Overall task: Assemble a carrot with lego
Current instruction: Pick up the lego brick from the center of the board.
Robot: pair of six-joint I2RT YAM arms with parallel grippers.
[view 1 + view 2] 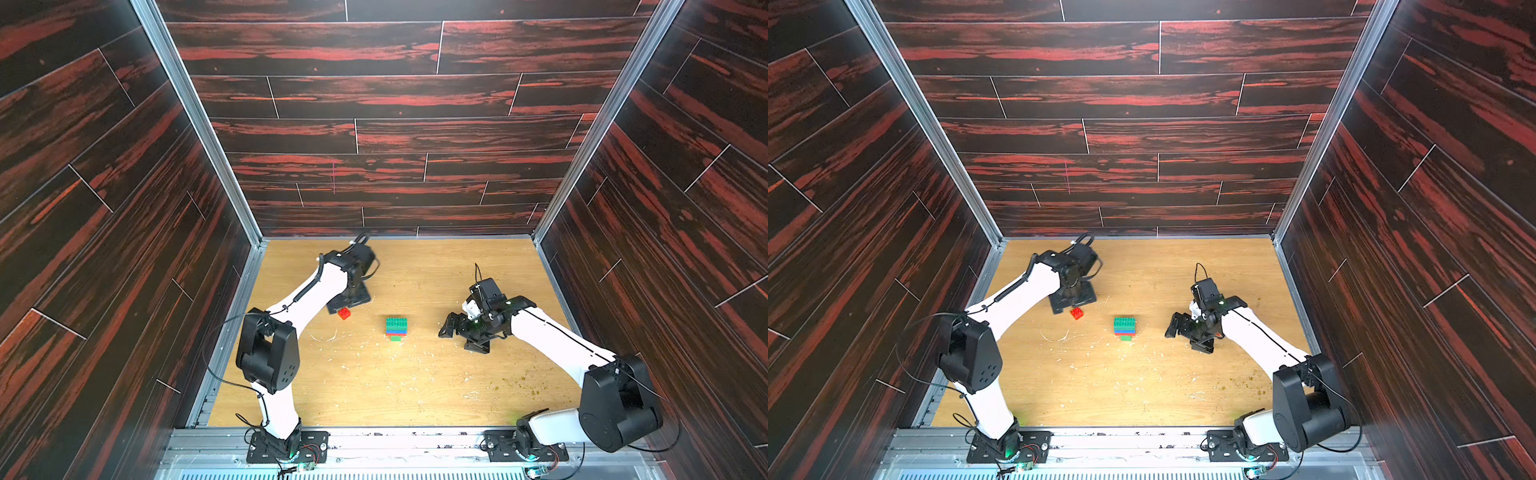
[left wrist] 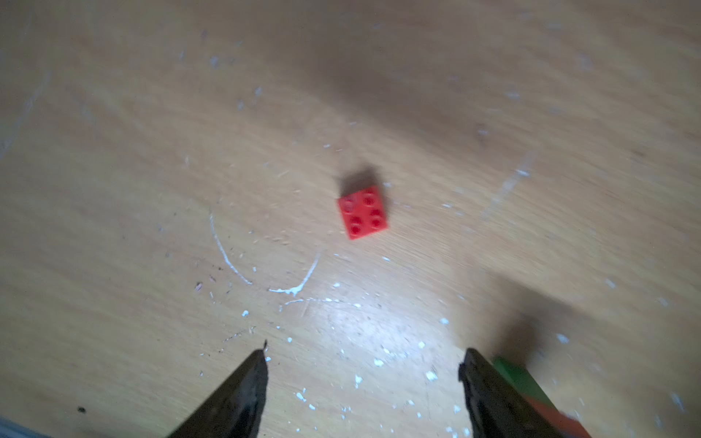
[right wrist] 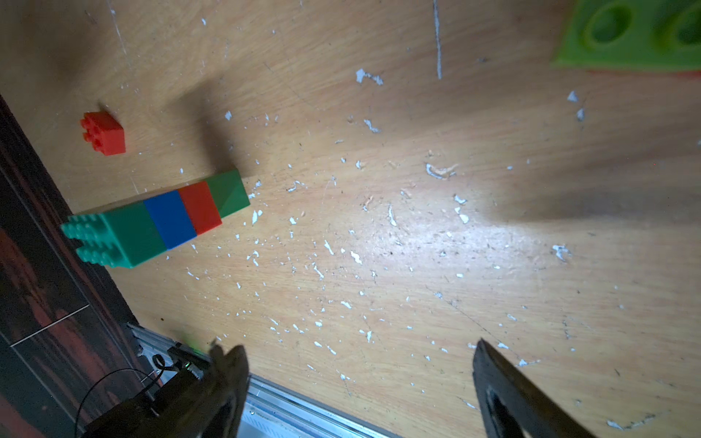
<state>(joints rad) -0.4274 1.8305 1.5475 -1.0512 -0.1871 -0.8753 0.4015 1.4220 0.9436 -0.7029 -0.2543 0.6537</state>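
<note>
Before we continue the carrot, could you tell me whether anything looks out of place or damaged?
The small red square brick sits loose, apart from the teal, blue and red brick stack, which appears to balance top-heavy on its narrow green base brick. The wooden table is scuffed with white flecks and a curved scratch.

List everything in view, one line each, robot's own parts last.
small brick: one, red, studs up on the table near the left tool.
brick stack: one, teal-blue-red-green from the top, standing mid-table.
lime brick: one, lime, only at the right wrist view's edge.
table: one, light wood, scuffed.
walls: three, dark red-streaked planks, round the table.
arms: two, white and black, mounted at the near edge.
left tool: one, black, open, empty.
right tool: one, black, open, empty, apart from the stack.
</note>
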